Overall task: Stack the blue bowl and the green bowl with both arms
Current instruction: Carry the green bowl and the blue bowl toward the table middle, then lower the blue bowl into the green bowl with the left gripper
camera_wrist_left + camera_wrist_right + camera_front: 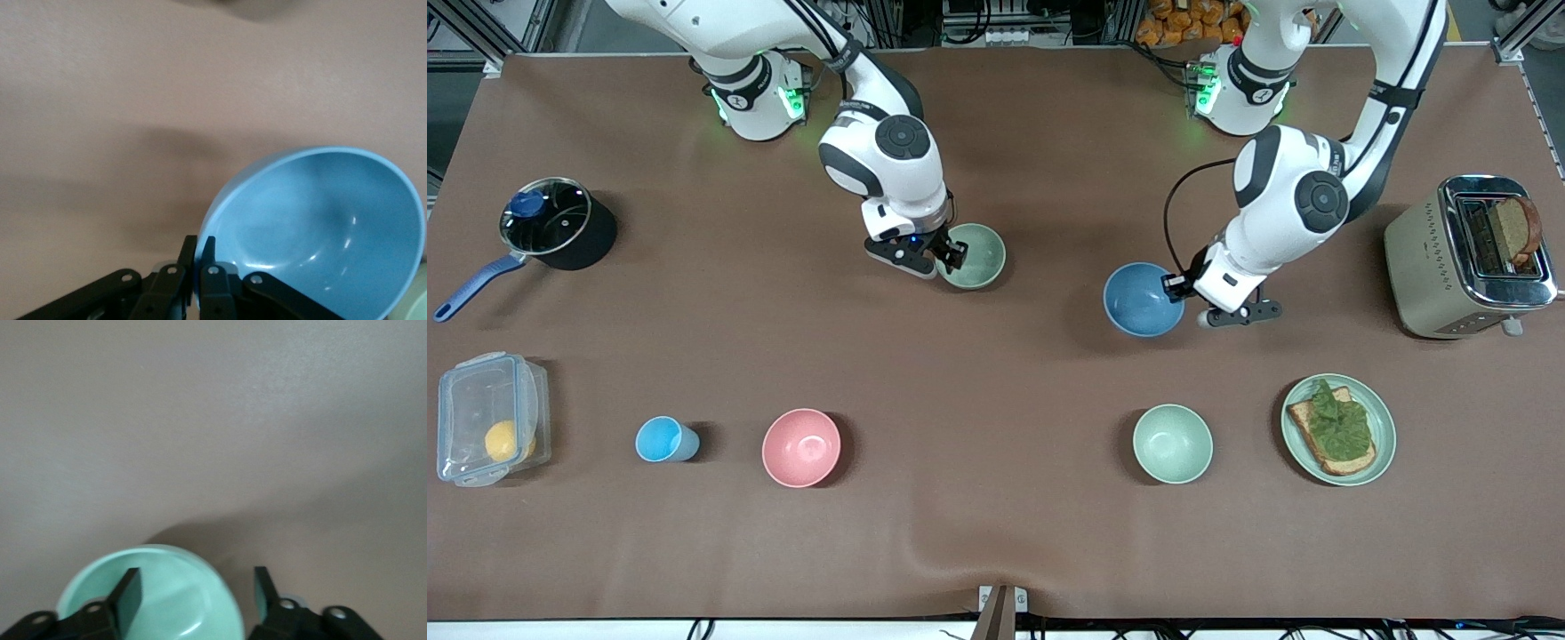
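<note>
The blue bowl (1141, 300) is toward the left arm's end of the table. My left gripper (1179, 289) is shut on its rim, one finger inside and one outside. In the left wrist view the gripper (199, 241) holds the bowl (320, 227) tilted; I cannot tell whether it touches the table. The sage-green bowl (975, 256) sits on the table toward the right arm's end. My right gripper (950, 252) is open at its rim. In the right wrist view the gripper (197, 583) straddles the green bowl's (167, 603) rim, one finger inside and one outside.
Nearer the front camera stand a pale mint bowl (1172, 443), a green plate (1385, 444) with toast, a pink bowl (801, 447), a light-blue cup (663, 439) and a clear box (489, 418). A toaster (1467, 258) and a lidded pot (556, 222) stand at the table's ends.
</note>
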{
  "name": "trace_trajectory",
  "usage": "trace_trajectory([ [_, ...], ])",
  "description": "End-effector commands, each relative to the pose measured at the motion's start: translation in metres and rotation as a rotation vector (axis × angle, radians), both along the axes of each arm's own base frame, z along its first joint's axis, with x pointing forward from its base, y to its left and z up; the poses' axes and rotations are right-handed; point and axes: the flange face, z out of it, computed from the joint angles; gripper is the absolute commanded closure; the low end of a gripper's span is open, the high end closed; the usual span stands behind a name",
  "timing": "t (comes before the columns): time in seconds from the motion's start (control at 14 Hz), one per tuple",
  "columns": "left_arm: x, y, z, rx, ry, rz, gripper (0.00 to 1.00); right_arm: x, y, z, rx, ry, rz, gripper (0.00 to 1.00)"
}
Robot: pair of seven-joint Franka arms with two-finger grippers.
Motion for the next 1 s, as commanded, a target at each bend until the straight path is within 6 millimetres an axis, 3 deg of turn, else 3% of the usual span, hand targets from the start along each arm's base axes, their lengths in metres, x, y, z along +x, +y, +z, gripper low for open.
trace_trajectory([
  [0.0, -0.011, -0.017, 0.007, -0.02, -0.001, 0.029, 1.0, 0.033, -0.009, 0.013, 0.084, 0.099, -0.011, 0.0],
  [0.21, -0.027, -0.051, 0.002, -0.03, 0.025, 0.01, 1.0, 0.069, -0.057, 0.001, 0.206, 0.223, -0.123, 0.0],
  [0.36, -0.037, -0.074, 0.0, -0.036, 0.046, 0.012, 1.0, 0.074, -0.08, -0.018, 0.239, 0.309, -0.253, 0.0],
  [0.71, -0.073, -0.153, -0.004, -0.049, 0.102, 0.019, 1.0, 0.088, -0.118, -0.061, 0.306, 0.44, -0.488, 0.0],
  [0.93, -0.089, -0.199, -0.014, -0.065, 0.136, -0.001, 1.0, 0.079, -0.113, -0.084, 0.3, 0.497, -0.513, 0.0],
])
